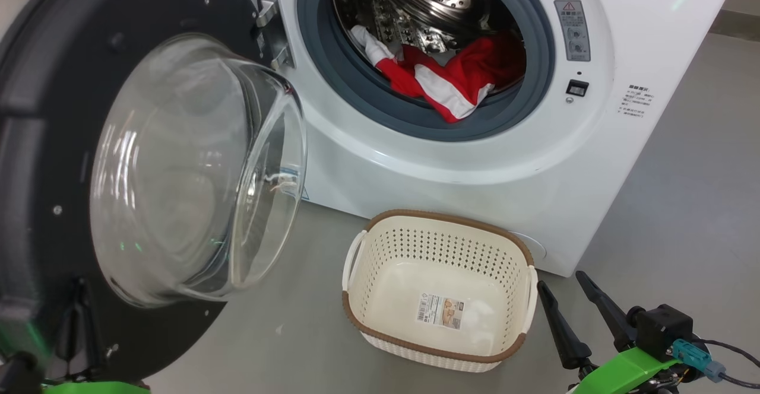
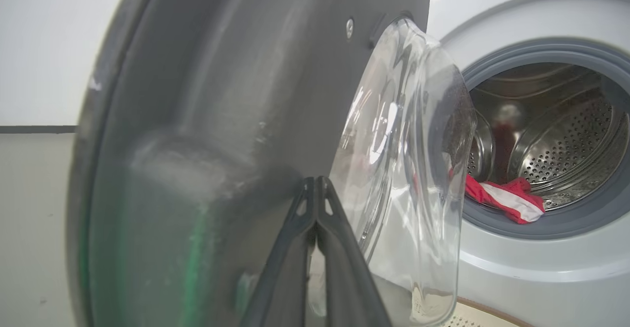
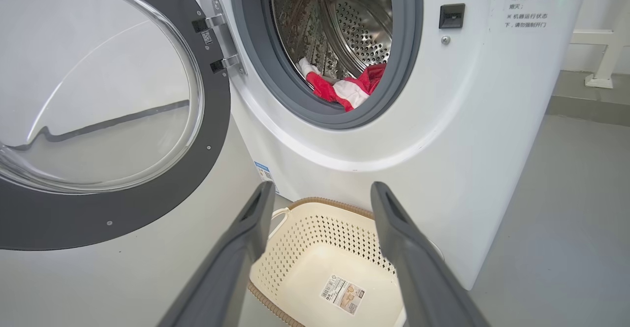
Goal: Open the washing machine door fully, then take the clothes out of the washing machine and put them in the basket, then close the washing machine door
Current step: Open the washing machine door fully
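Your head view: right claw point(image 1: 560, 279) wide and empty beside the basket point(image 1: 427, 251), red clothes point(image 1: 451, 82) inside the washing machine point(image 1: 415, 162). Left wrist view: left claw point(image 2: 315, 184) pinched shut on nothing, close to the open washing machine door point(image 2: 221, 95). Right wrist view: spread fingers point(image 3: 236, 258) frame the basket.

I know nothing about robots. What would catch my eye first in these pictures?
The round door with its bulging glass bowl stands open at the left, close to the camera. Behind it, red and white clothes lie at the grey mouth of the white washing machine, and an empty cream basket sits on the floor below, beside the open right claw.
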You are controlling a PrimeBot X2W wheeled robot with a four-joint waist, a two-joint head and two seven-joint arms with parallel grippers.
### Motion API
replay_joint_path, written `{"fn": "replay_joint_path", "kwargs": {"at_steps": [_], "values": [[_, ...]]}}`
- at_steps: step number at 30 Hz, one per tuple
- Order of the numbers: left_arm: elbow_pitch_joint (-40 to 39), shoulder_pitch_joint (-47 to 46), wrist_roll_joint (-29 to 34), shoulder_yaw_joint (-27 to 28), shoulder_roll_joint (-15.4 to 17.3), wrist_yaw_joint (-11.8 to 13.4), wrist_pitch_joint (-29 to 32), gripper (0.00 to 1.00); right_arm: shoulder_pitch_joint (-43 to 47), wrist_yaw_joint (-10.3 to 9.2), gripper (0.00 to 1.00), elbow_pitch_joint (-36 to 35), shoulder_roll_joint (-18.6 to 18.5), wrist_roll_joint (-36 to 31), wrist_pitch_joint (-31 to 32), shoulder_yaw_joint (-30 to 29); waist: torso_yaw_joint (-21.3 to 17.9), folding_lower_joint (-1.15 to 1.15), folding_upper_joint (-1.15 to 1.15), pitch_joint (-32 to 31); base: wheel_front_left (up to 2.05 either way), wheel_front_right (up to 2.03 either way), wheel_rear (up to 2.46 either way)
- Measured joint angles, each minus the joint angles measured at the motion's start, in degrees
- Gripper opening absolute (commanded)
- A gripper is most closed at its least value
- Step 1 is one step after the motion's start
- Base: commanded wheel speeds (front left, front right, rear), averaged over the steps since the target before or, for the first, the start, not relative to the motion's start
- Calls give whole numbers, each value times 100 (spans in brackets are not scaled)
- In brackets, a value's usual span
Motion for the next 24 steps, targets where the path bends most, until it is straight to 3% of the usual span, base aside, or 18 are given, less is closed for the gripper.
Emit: {"fn": "replay_joint_path", "kwargs": {"at_steps": [24], "values": [[1379,-1128,437,1359,444,-435,-8,0,-146,0,100,-44,-124,-48,0,40,-183,0,0,372,0,0,0]]}}
